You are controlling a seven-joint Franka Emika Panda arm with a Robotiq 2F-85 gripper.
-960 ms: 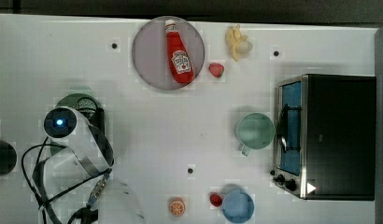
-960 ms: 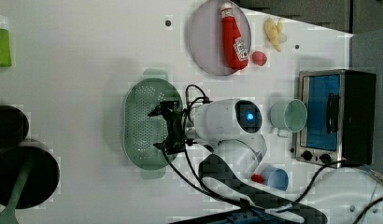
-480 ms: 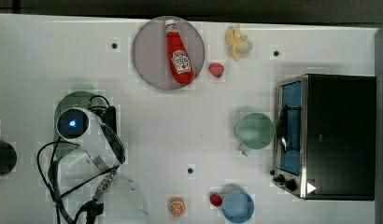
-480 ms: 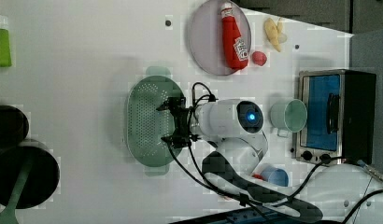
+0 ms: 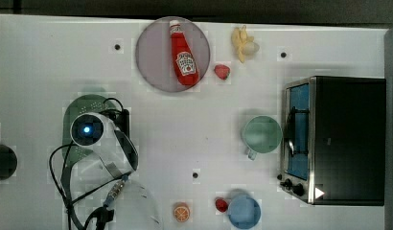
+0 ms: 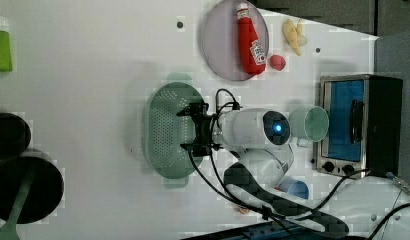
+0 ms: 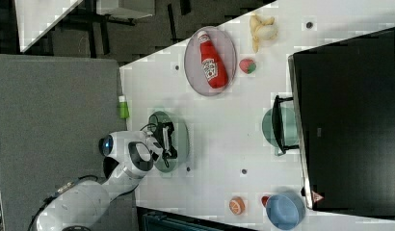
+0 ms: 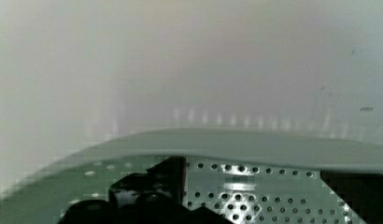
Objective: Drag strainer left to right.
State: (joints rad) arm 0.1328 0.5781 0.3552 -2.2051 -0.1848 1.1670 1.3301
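Pale green strainer [image 6: 165, 132], dotted holes; red ketchup bottle [image 5: 183, 56].

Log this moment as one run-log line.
gripper: open | position: over right rim of pale green perforated plastic strainer in the left view | grip: none visible | drag: visible

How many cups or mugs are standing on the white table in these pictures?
2. A green mug stands just in front of the toaster oven. A blue cup stands near the table's lower edge in the top view, beside a small red fruit. The arm may hide others.
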